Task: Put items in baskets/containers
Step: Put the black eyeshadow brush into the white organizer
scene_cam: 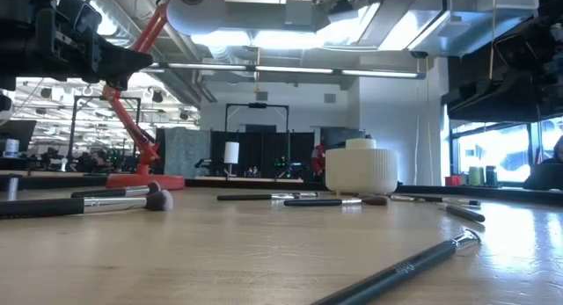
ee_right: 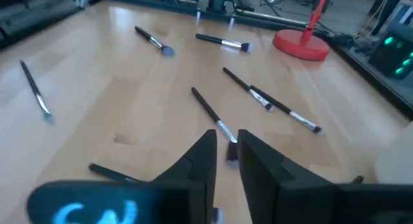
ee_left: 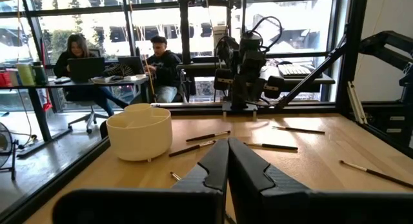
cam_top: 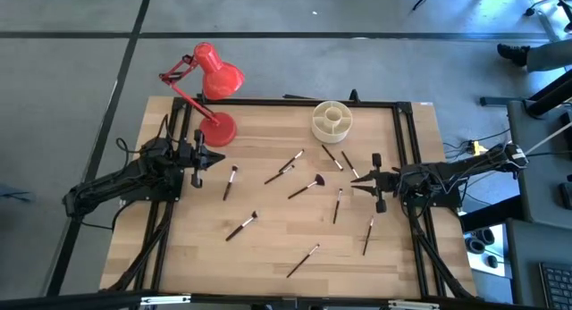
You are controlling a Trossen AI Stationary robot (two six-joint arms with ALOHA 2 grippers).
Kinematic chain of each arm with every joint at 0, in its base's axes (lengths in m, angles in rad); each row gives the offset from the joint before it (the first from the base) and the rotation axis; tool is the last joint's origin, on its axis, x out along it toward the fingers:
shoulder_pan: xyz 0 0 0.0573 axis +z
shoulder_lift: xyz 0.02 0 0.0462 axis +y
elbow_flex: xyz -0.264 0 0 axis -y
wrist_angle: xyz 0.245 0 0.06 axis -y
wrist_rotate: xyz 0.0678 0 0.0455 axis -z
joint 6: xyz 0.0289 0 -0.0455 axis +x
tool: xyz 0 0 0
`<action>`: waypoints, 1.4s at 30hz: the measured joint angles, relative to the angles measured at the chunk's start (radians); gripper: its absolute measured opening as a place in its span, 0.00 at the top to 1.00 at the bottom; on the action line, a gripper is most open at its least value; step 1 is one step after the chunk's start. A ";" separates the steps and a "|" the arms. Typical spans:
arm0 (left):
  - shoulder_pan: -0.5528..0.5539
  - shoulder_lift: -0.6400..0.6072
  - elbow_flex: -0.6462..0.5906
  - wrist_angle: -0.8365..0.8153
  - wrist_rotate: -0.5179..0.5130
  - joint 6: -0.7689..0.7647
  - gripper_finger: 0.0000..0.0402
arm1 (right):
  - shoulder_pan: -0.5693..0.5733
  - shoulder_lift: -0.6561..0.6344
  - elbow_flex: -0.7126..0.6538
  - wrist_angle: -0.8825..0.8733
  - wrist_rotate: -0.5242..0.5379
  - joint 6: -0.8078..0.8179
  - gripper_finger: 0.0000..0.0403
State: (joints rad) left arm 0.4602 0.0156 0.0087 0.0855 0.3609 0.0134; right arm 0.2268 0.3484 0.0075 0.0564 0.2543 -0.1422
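Note:
Several slim makeup brushes lie flat and scattered on the wooden table, among them one (cam_top: 230,182) near my left gripper, a fan-tipped one (cam_top: 306,186) in the middle and one (cam_top: 303,260) near the front edge. The cream-white round organiser (cam_top: 332,120) stands at the far edge, right of centre; it also shows in the left wrist view (ee_left: 139,132). My left gripper (cam_top: 214,157) hovers at the table's left side, shut and empty (ee_left: 228,150). My right gripper (cam_top: 356,180) hovers at the right side, its fingers a narrow gap apart and empty (ee_right: 226,143), well above the table.
A red desk lamp (cam_top: 214,96) stands with its round base (cam_top: 217,129) at the table's far left. A dark frame (cam_top: 268,102) runs along the table's far and side edges. People sit at a desk (ee_left: 97,66) beyond the table.

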 joint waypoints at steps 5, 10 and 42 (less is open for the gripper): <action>0.000 0.000 0.000 0.000 0.000 0.000 0.99 | 0.000 0.003 0.000 -0.001 -0.004 -0.016 0.84; 0.000 0.000 0.000 0.000 0.000 0.000 0.99 | -0.001 0.003 0.000 0.000 -0.003 -0.016 0.84; 0.000 0.004 0.008 -0.038 0.000 -0.017 0.99 | -0.044 0.003 0.095 0.316 0.772 0.401 0.84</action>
State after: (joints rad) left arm 0.4601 0.0196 0.0170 0.0479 0.3611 -0.0035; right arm 0.1831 0.3515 0.1022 0.3725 1.0267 0.2589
